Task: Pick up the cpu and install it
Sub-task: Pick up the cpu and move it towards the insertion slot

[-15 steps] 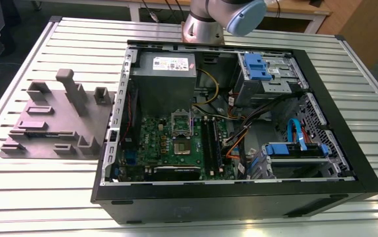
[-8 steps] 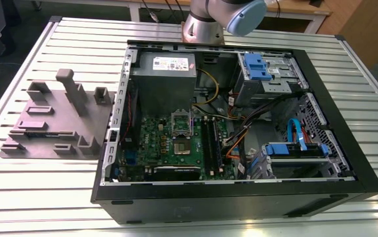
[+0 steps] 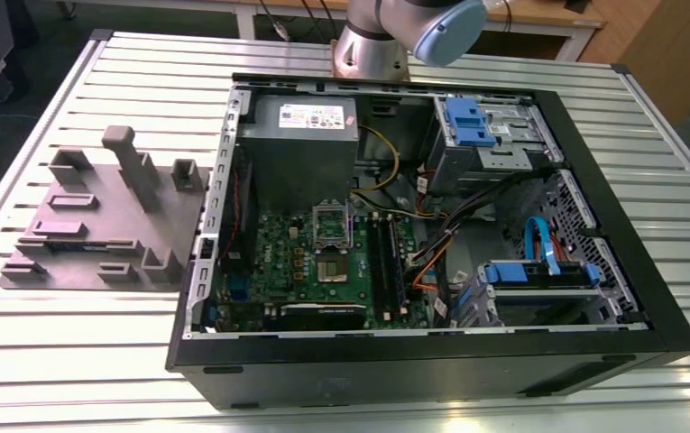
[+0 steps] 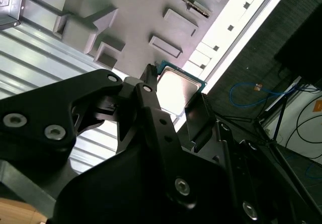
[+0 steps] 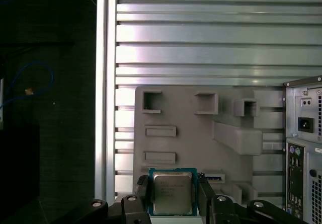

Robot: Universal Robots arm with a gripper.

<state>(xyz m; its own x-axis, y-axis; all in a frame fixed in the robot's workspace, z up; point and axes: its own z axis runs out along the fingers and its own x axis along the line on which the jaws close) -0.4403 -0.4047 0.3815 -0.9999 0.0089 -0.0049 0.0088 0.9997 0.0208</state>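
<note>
The gripper (image 5: pixel 173 188) is clamped on the cpu (image 5: pixel 172 194) - one black finger (image 5: pixel 143 189) presses each of two opposite edges, and the chip's silvery metal top w/ its darker green rim faces the camera in the first wrist view. In the second wrist view the same grip shows from an angle: the cpu (image 4: pixel 177 85) sits between the fingers (image 4: pixel 149 85) of the gripper (image 4: pixel 173 98), bright w/ glare. The chip is held up off the surfaces, and in both wrist views the grey block (image 5: pixel 201 133) w/ its raised shapes and pockets lies behind it on the slatted metal table (image 5: pixel 201 32). In the exterior view the grey block (image 3: pixel 104 216) rests on the table (image 3: pixel 32 352) just beside the open computer case (image 3: pixel 441 370), on the exterior view's left. Inside the case lies the green board (image 3: pixel 308 271) - its socket frame (image 3: pixel 330 225) is near the middle. The arm (image 3: pixel 375 41) rises at the far side of the case.
</note>
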